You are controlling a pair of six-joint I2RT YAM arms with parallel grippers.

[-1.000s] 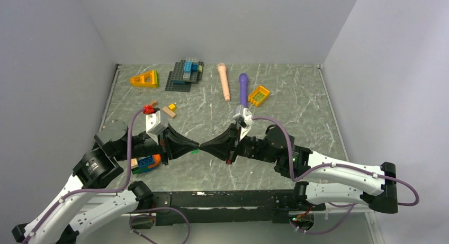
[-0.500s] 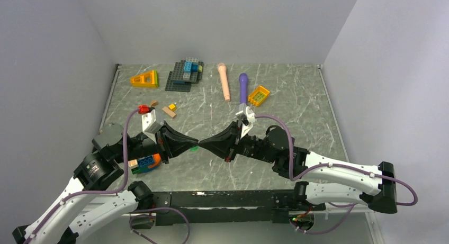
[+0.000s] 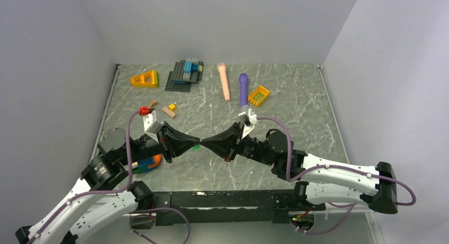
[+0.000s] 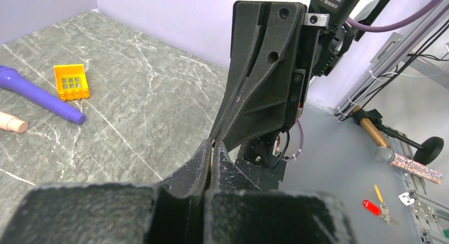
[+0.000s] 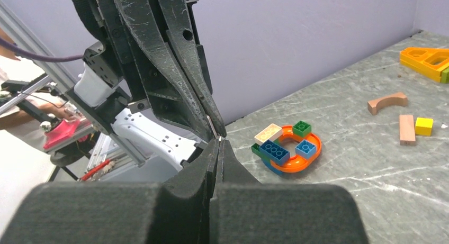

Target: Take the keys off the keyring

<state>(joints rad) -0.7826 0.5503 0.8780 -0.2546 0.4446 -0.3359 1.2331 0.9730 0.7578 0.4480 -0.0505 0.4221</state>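
Fingers of both arms are pressed fully shut and meet tip to tip above the middle of the counter. The left fingers reach in from the left and the right fingers from the right, so the two black wedges form nearly one straight line across the near part of the counter.

The right wrist view shows a thin sliver of bright metal clamped at the very tip of the left fingers. I take it for the keyring. It runs lengthwise along those fingers, edge-on to the camera. The right fingers close just beneath its lower end, touching it or nearly so. Whether they have any of it pinched I cannot tell. In the left wrist view the left fingers show only a pale line in their seam, with the right fingers standing right against them.

The keys cannot be made out as separate pieces. From above, a small green speck sits just under the meeting tips. It may be a key's head or tag, but it is too small to say.

So the task's thing lies exactly at the junction, no nearer one arm than the other, and raised off the counter. Any separating move would likely have to work along that shared left-to-right line. With so little metal showing, a slip from either pinch looks like the main risk.
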